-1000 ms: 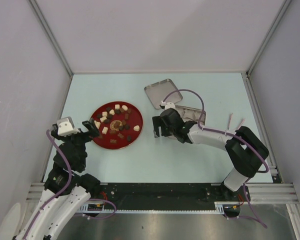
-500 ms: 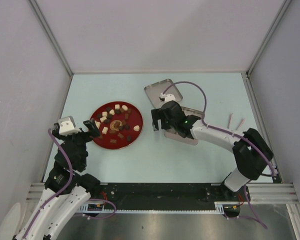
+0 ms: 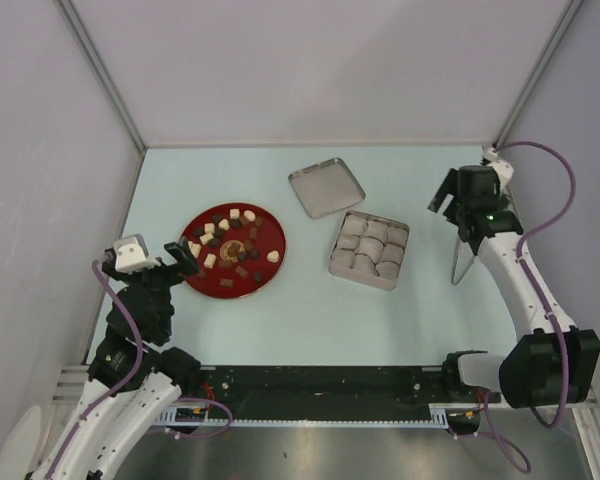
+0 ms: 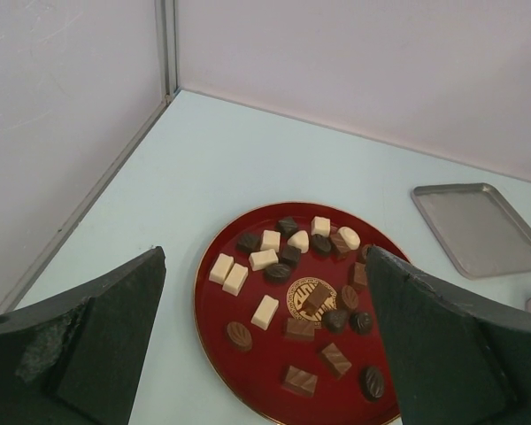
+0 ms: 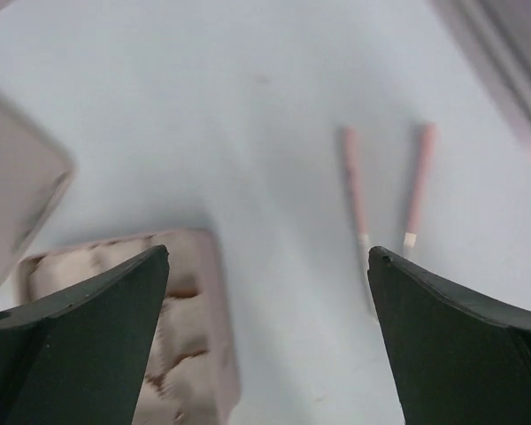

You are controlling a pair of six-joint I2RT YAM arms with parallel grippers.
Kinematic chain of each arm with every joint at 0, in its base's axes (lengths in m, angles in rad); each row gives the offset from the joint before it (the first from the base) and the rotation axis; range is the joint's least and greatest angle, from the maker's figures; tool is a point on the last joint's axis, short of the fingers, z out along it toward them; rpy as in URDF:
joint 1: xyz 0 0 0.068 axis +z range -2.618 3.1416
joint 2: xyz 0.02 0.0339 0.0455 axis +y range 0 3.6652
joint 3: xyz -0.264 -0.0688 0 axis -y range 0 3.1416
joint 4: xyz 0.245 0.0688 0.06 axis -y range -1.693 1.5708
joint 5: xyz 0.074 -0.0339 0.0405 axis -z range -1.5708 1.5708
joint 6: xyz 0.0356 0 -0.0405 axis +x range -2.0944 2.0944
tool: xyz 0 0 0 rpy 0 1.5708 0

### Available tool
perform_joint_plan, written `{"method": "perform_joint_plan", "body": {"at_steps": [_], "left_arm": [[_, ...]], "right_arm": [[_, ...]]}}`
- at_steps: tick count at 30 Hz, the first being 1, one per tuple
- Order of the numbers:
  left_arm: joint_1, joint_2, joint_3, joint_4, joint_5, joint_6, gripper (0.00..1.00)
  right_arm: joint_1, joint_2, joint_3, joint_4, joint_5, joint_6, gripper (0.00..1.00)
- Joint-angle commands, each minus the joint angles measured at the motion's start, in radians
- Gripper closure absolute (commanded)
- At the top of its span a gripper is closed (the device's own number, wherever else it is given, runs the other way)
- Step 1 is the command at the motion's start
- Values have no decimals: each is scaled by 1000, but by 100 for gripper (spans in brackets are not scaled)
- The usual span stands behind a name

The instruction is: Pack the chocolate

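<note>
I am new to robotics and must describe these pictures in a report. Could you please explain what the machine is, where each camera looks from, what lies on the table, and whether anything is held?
The machine is two robot arms, the left arm and the right arm, bolted at the table's near edge. One picture looks down from above. The other two come from a camera on each wrist, so the dark wedges at the bottom are that hand's own fingers. On the table lie a red plate of dark and white chocolates, a square metal tin lined with paper cups, a flat lid and a pair of metal tongs with pink tips. The left hand hovers by the plate and the right hand near the tongs. Both are open and hold nothing.
</note>
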Motion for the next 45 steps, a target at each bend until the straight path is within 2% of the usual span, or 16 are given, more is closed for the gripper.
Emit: {"method": "perform_joint_plan", "body": {"at_steps": [1, 7, 12, 14, 22, 27, 29, 34, 39, 41, 45], "left_arm": [[-6, -13, 4, 9, 17, -13, 0], [-6, -24, 1, 6, 47, -1, 0], [-6, -21, -4, 11, 57, 8, 0], [-6, -18, -4, 12, 58, 10, 0], [-6, 8, -10, 26, 60, 25, 0], [-6, 25, -12, 34, 69, 30, 0], [-6, 32, -12, 32, 75, 33, 0], [-6, 38, -12, 37, 90, 39, 0], [-6, 44, -10, 37, 119, 43, 0], [-6, 45, -10, 35, 132, 43, 0], [-6, 61, 1, 25, 185, 39, 0]], "right_arm": [[-229, -3, 24, -170, 60, 143, 0], [-406, 95, 22, -135, -41, 157, 1], [-479, 196, 22, -77, -64, 159, 11], [-507, 252, 22, -63, -102, 156, 20], [-512, 377, 22, 14, -208, 104, 38], [-513, 462, 22, 49, -239, 110, 50], [-513, 483, 22, 55, -244, 119, 59], [-513, 525, 22, 77, -250, 134, 69], [-516, 526, 22, 75, -251, 133, 93], [-518, 517, 22, 66, -258, 130, 99], [-518, 461, 19, 51, -285, 131, 100]]}}
